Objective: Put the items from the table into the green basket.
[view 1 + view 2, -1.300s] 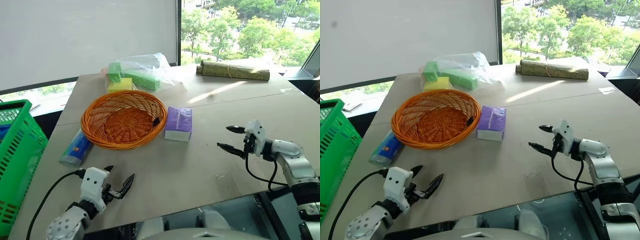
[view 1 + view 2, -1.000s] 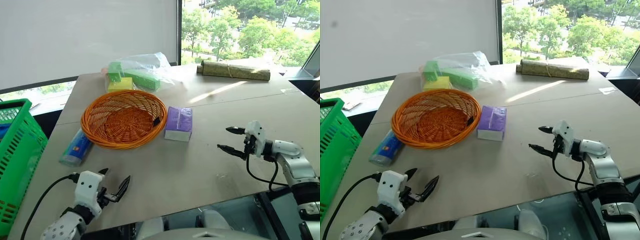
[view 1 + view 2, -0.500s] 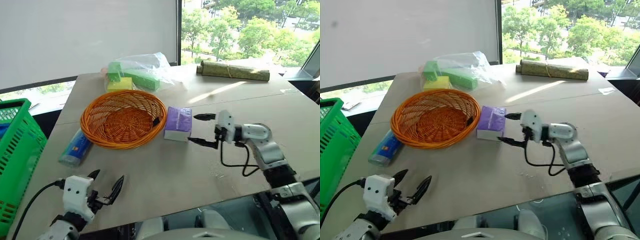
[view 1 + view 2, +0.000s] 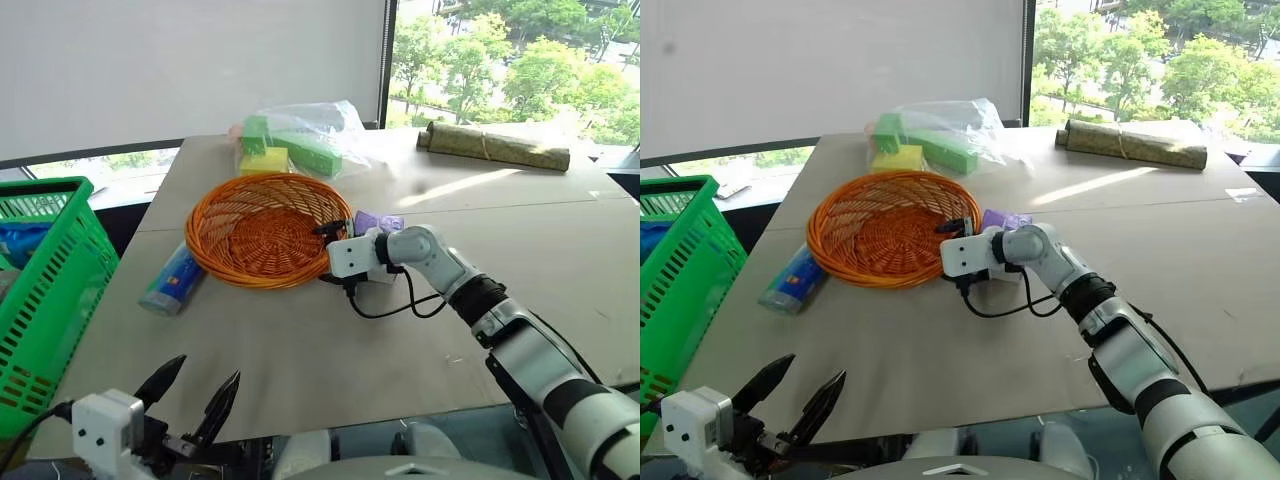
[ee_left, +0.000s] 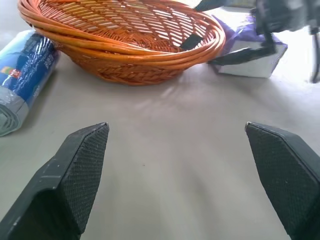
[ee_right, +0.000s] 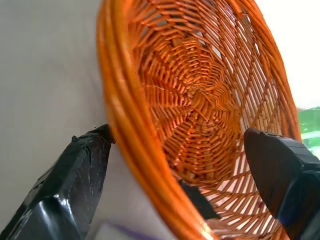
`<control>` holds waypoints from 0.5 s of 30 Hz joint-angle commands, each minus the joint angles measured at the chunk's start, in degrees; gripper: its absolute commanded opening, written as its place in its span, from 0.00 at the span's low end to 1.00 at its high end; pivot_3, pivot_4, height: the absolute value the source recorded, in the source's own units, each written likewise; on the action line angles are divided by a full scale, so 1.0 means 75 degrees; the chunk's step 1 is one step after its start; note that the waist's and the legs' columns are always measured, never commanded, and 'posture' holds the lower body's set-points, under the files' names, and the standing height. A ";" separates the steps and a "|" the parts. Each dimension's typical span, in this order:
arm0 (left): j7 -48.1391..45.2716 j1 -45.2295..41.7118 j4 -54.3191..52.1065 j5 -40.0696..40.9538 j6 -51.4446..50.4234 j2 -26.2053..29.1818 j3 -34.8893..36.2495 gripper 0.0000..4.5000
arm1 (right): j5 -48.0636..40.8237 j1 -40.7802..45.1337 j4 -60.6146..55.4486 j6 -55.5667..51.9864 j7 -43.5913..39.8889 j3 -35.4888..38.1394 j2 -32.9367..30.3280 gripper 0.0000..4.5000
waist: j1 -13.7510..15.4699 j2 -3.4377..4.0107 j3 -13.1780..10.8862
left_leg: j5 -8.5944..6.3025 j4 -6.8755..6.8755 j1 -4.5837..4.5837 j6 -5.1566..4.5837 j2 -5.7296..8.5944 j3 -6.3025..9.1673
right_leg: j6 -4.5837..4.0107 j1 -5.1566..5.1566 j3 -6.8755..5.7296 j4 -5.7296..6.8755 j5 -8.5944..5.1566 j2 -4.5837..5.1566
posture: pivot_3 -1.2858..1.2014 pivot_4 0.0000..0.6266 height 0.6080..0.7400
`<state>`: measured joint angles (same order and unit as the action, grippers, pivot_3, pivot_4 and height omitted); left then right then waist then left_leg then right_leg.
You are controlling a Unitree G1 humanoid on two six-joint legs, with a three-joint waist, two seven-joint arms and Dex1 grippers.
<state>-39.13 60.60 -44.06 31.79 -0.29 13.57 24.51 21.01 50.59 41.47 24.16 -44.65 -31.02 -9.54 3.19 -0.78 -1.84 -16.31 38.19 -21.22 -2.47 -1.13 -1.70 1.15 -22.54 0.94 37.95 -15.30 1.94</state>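
From the head, your right gripper [image 4: 330, 255] straddles the orange basket's rim beside the purple box [image 4: 380, 222]; green basket [image 4: 50, 290] stands left. Left wrist: left gripper [image 5: 190, 175] spread, blue tube [image 5: 25, 75] ahead. Right wrist: fingers [image 6: 70, 185] bracket wicker rim.

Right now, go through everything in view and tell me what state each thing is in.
orange wicker basket: upright, empty, its rim between the right jaws.
purple box: on the table, behind the right gripper.
blue tube: lying on its side beside the wicker basket.
green basket: upright at the table's left edge.
left gripper: jaws open, empty.
plastic bag: on the table, green and yellow items inside.
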 commanded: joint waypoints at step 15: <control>0.0091 -0.0243 -0.0140 0.0157 0.0682 -0.0055 0.0164 1.00 | -0.0580 0.0455 -0.1436 0.0537 -0.0562 0.0564 -0.0361 0.11 | 0.0192 0.0002 -0.0021 | 0.0002 0.0016 -0.0060 -0.0001 0.0000 0.0038 | 0.0003 -0.0029 -0.0029 0.0001 -0.0001 -0.0055 | 0.63 0.00 1.00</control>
<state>-39.32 59.76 -43.65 31.76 4.26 12.37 24.74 20.00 51.15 36.77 27.68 -48.83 -30.99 -11.52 4.63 -0.76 -2.00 -16.29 38.31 -21.71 -2.48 -1.13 -1.39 1.18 -22.78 0.70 37.96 -15.30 1.52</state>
